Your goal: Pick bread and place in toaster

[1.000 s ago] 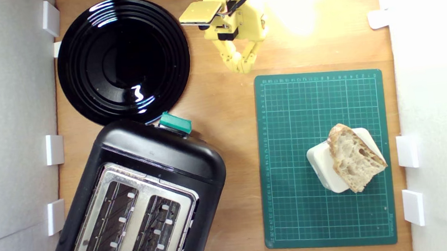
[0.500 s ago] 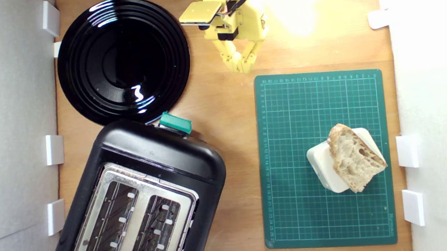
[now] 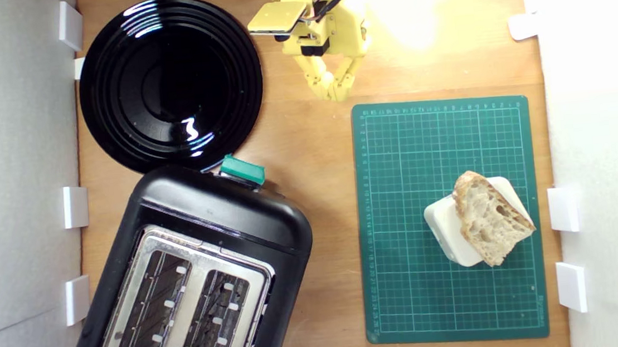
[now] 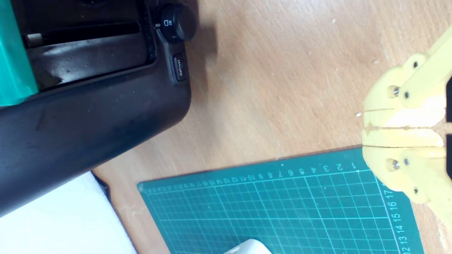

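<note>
Toaster [image 4: 88, 116] button [image 4: 178, 67] reads "defrost" — cutting mat [image 4: 282, 208] edges carry ruler numbers.

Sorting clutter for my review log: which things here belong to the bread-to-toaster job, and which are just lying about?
Job:
- bread, lying on the cream block
- toaster, slots empty
- claw, shut, holding nothing, away from the bread

Lying about:
- black plate
- green cutting mat
- cream block

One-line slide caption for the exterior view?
Shut hand above the mat; bread on a cream block, toaster empty.
</note>
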Tool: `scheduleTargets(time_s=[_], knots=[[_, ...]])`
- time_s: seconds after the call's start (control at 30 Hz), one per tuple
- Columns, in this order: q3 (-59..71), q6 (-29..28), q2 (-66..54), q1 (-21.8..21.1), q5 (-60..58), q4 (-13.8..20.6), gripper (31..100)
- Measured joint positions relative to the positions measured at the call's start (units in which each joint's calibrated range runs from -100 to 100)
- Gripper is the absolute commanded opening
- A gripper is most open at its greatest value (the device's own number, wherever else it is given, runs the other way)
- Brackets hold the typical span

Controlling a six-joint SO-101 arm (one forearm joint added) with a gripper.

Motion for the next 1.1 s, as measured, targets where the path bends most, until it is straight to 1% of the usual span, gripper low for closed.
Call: scheduleTargets(time_s=[1.1], knots=[[-0.2,0.0,0.3,-0.5,-0.1,0.0,36.7]])
